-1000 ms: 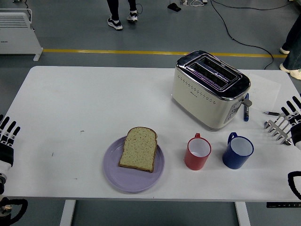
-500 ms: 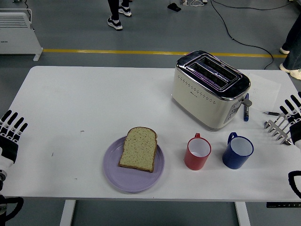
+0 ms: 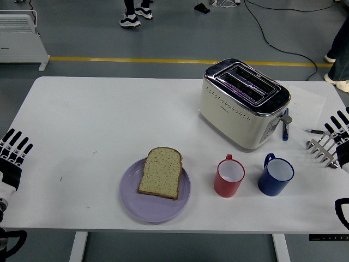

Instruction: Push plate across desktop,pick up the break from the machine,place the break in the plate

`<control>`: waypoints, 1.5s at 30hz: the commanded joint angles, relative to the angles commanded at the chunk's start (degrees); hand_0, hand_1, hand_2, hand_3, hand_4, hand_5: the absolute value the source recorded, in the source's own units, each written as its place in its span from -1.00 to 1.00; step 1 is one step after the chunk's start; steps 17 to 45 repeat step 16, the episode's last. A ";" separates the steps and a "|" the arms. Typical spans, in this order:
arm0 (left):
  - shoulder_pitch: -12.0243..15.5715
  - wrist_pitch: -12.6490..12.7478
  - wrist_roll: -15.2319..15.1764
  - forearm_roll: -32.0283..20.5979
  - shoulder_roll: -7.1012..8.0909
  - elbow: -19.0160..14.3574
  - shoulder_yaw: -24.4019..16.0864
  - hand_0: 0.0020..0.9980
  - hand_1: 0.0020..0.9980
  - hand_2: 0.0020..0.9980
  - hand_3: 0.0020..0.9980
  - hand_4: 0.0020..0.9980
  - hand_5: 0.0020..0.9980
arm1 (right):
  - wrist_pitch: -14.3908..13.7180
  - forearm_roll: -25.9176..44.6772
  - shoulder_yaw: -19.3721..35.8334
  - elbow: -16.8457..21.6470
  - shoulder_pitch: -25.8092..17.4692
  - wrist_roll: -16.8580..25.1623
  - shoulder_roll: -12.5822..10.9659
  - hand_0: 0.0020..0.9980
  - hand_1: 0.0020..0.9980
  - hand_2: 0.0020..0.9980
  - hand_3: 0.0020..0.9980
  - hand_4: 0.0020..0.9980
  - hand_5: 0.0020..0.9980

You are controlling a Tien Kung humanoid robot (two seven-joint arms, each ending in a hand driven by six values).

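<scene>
A slice of brown bread point(image 3: 160, 172) lies flat on a lilac plate point(image 3: 133, 206) near the table's front edge, left of centre. The cream and chrome toaster point(image 3: 244, 103) stands at the back right, its two slots showing no bread. My left hand point(image 3: 12, 154) hovers at the table's left edge, fingers spread and holding nothing, far from the plate. At the right edge my right hand point(image 3: 334, 135) also has its fingers spread, with nothing in it.
A red mug point(image 3: 229, 176) and a blue mug point(image 3: 275, 174) stand in front of the toaster. A blue pen point(image 3: 285, 126) lies right of the toaster. A metal rack point(image 3: 322, 149) sits by my right hand. Feet of a person move on the floor beyond the table.
My left hand has risen slightly further over the table's left edge. The person's feet at the top have shifted left. Bread, plate and right hand are unmoved.
</scene>
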 joint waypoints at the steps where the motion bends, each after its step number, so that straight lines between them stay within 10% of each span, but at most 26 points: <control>1: 0.00 0.06 -0.09 -0.01 0.00 0.01 -0.02 0.58 0.57 0.61 0.49 0.10 1.00 | 0.16 -0.12 0.16 0.01 0.02 -0.24 0.00 0.54 0.50 0.52 0.50 0.00 -0.12; 45: -0.08 0.59 -0.51 0.02 0.00 0.24 -0.04 0.58 0.57 0.61 0.48 0.11 1.00 | 2.87 -1.81 2.55 0.03 0.07 -4.21 -0.15 0.50 0.44 0.49 0.49 -0.01 -0.12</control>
